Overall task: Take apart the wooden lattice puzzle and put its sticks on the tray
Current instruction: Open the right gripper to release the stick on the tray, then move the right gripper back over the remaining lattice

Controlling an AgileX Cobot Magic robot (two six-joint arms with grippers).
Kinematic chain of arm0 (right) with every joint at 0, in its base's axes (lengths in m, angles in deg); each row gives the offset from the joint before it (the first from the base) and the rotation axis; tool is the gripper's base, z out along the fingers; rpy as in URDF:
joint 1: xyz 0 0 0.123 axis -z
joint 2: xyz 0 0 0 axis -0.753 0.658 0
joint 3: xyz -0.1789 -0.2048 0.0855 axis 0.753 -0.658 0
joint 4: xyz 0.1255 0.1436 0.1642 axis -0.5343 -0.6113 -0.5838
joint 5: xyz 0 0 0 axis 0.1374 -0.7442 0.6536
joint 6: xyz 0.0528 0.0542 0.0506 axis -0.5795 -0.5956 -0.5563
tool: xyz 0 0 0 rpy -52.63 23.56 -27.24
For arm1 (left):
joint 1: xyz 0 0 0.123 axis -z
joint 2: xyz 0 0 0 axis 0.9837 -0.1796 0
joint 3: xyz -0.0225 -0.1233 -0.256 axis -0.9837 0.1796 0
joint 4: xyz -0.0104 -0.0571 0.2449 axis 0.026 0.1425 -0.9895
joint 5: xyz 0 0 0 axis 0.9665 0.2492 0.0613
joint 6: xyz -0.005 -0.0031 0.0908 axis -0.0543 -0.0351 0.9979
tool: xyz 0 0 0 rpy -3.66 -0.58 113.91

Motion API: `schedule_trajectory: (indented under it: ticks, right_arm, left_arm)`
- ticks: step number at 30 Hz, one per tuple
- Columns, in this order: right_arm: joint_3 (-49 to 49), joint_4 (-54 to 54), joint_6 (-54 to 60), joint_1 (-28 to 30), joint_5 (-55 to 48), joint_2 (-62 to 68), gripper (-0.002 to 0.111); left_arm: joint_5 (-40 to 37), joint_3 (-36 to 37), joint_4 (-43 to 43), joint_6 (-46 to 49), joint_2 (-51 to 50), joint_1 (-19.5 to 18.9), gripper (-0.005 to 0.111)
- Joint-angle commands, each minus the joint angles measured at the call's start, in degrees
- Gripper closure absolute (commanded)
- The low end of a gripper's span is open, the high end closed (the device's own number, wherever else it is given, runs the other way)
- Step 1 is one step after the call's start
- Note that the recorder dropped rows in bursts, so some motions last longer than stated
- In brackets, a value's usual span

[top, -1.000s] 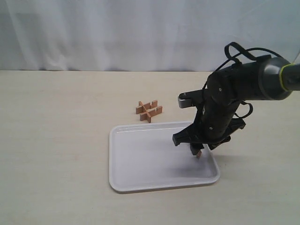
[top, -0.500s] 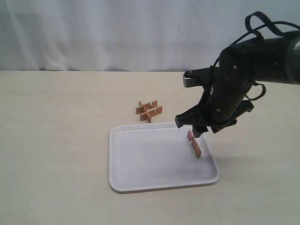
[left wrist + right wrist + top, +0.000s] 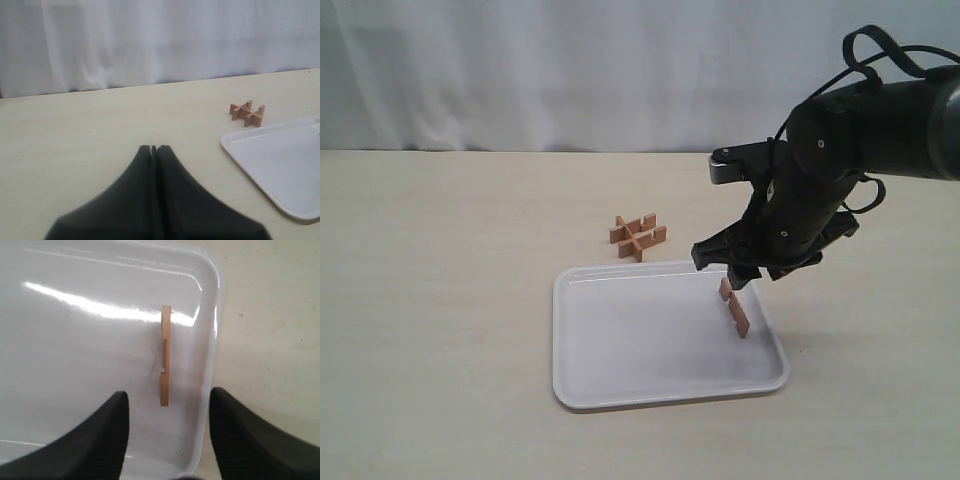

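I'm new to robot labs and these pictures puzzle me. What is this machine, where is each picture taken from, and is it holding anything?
It is a robot with two arms, each ending in a gripper. One picture comes from a camera off the arms; the other two come from cameras on the wrists. On the table lie a white tray and, beside it, a small wooden lattice puzzle. The right gripper hangs open above one stick in the tray, holding nothing. The left gripper is shut and empty.
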Motion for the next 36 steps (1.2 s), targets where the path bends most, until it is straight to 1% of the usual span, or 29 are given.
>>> schedule_trajectory:
  ticks: [1, 11, 14, 16, 20, 26, 29, 33, 36]
  right_arm:
    - [0.11, 0.11, -0.10, 0.01, 7.35, 0.20, 0.061]
    - [0.11, -1.89, -0.10, 0.01, 24.43, 2.22, 0.061]
    - [0.11, -1.89, -0.10, 0.01, 28.51, 3.45, 0.061]
    - [1.07, -1.89, -0.10, 0.01, 29.45, 4.81, 0.061]
    - [6.89, -1.89, -0.10, 0.01, 24.44, 8.68, 0.061]
    - [20.61, -1.89, 0.75, -0.11, 10.60, 16.30, 0.061]
    - [26.82, -3.08, 6.29, -1.12, 3.67, 19.87, 0.064]
    - [34.42, -9.52, 13.46, -2.10, -4.89, 24.03, 0.066]
    - [38.35, -10.90, 13.93, -2.88, -7.85, 26.62, 0.066]
  left_arm:
    - [0.65, 0.13, 0.04, -0.18, -0.02, 0.06, 0.107]
    - [0.65, 0.13, 0.04, -0.18, -0.02, 0.06, 0.107]
    - [0.65, 0.13, 0.04, -0.18, -0.02, 0.06, 0.107]
    - [0.65, 0.13, 0.04, -0.18, -0.02, 0.06, 0.107]
    - [0.65, 0.13, 0.04, -0.18, -0.02, 0.06, 0.107]
    - [0.65, 0.13, 0.04, -0.18, -0.02, 0.06, 0.107]
    - [0.65, 0.13, 0.04, -0.18, -0.02, 0.06, 0.107]
    - [0.65, 0.13, 0.04, -0.18, -0.02, 0.06, 0.107]
    - [0.65, 0.13, 0.04, -0.18, -0.02, 0.06, 0.107]
